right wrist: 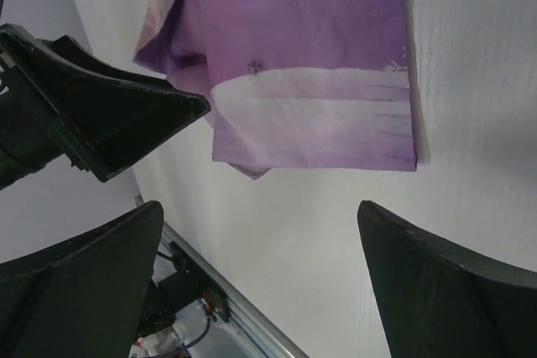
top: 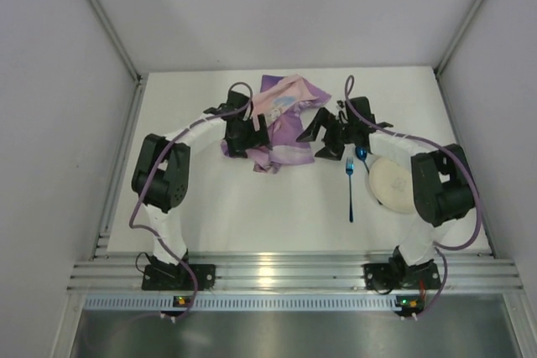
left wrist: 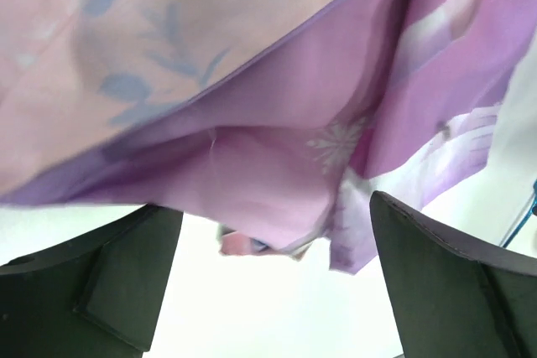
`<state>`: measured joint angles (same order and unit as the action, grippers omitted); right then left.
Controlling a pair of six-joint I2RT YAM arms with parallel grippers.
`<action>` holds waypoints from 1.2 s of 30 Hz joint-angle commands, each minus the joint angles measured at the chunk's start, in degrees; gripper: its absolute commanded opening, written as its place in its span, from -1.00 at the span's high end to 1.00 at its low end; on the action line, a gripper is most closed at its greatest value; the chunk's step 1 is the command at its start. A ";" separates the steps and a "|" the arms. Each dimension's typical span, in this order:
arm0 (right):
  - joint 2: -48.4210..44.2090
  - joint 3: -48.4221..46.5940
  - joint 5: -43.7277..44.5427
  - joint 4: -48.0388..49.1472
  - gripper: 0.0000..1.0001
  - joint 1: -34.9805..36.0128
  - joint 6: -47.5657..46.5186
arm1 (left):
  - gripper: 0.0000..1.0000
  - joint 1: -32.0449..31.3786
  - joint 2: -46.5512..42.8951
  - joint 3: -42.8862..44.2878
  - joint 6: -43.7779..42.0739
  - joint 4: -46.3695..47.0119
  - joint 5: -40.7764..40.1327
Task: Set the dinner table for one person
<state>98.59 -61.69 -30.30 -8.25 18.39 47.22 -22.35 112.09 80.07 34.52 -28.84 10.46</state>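
The white dinner table (top: 252, 207) carries a crumpled purple-pink snowflake placemat (top: 285, 115) at its middle back. My left gripper (top: 249, 138) is open at the cloth's left edge; in the left wrist view the cloth (left wrist: 252, 123) hangs bunched just ahead of the gripper (left wrist: 277, 291), its lowest fold between the fingertips. My right gripper (top: 321, 136) is open at the cloth's right edge. In the right wrist view the gripper (right wrist: 260, 282) is empty over bare table, short of the flat cloth corner (right wrist: 310, 81). A cream plate (top: 391, 184) and a blue fork (top: 350, 190) lie at the right.
A blue spoon-like utensil (top: 361, 153) lies beside the plate's far edge under the right arm. White walls enclose the table on three sides, and an aluminium rail (top: 285, 270) runs along the near edge. The left gripper's black body (right wrist: 109, 115) shows in the right wrist view.
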 commanded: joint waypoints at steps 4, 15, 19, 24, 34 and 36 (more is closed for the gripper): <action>3.98 -6.15 0.93 1.77 -0.98 0.33 2.97 | -0.96 2.57 -10.05 0.26 1.87 -7.71 -6.67; 7.23 -8.71 10.00 -11.79 -0.93 -0.03 -4.51 | -0.96 9.59 -14.71 -5.80 -4.28 -8.69 -12.57; 9.95 -9.06 11.49 -12.23 -0.93 -0.20 -5.12 | -0.96 12.77 -13.13 -8.26 -7.35 -5.18 -10.72; 13.21 -10.99 11.06 -12.14 -0.86 -0.11 -5.30 | -0.96 12.86 -10.15 -8.97 -10.88 -1.40 -8.55; 17.25 -13.54 8.86 -11.96 -0.53 1.82 -4.07 | -0.94 12.86 -2.76 -7.30 -8.24 5.98 -1.41; 17.60 -13.37 8.60 -11.88 -0.50 2.17 -4.07 | -0.92 12.86 -1.27 -6.78 -8.33 6.34 -1.32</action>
<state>113.69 -74.81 -22.68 -18.59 19.14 43.64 -9.47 107.96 71.96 25.78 -25.76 6.90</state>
